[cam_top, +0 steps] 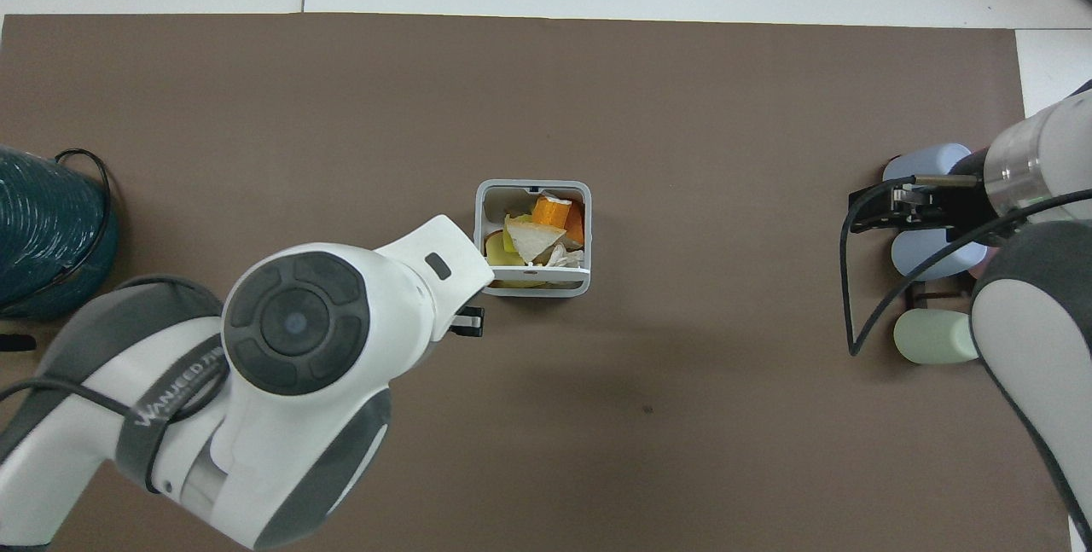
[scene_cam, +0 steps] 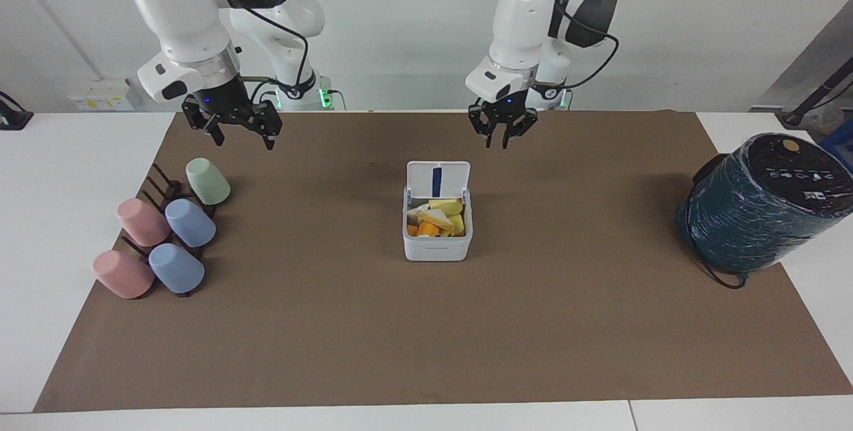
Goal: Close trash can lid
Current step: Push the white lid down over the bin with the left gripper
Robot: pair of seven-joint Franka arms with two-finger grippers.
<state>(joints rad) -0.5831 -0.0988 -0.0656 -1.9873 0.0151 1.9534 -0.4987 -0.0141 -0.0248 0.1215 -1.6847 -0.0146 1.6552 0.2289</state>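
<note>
Left tool [scene_cam: 503, 139]: black two-finger tool on the white arm, raised over the brown mat [scene_cam: 466, 324] just on the robots' side of the trash can; fingers pointing down, drawn close together, nothing between them; in the overhead view mostly hidden under the arm's own wrist, one tip showing [cam_top: 467, 322].
Right tool [scene_cam: 241, 130]: black two-finger tool, raised over the mat near the cup rack; fingers spread apart, empty; arm waiting [cam_top: 887, 206].
Small white cube-shaped plastic trash can with rounded corners [scene_cam: 436, 244]: upright at the middle of the mat on the white counter [scene_cam: 60, 218]; open at the top [cam_top: 531, 286].
Square white hinged lid with a blue stripe inside [scene_cam: 438, 180]: standing upright on the can's edge nearer the robots, stripe side turned away from the robots; apart from both tools.
Contents: yellow, orange and white scraps [cam_top: 537, 236], filling the can to about the rim.
Dark wooden rack with pastel cups [scene_cam: 163, 224]: two pink, two blue, one green, lying tilted on pegs at the right arm's end.
Big dark teal plastic-wrapped cylinder [scene_cam: 760, 208]: tilted, at the left arm's end, on the mat's edge.
</note>
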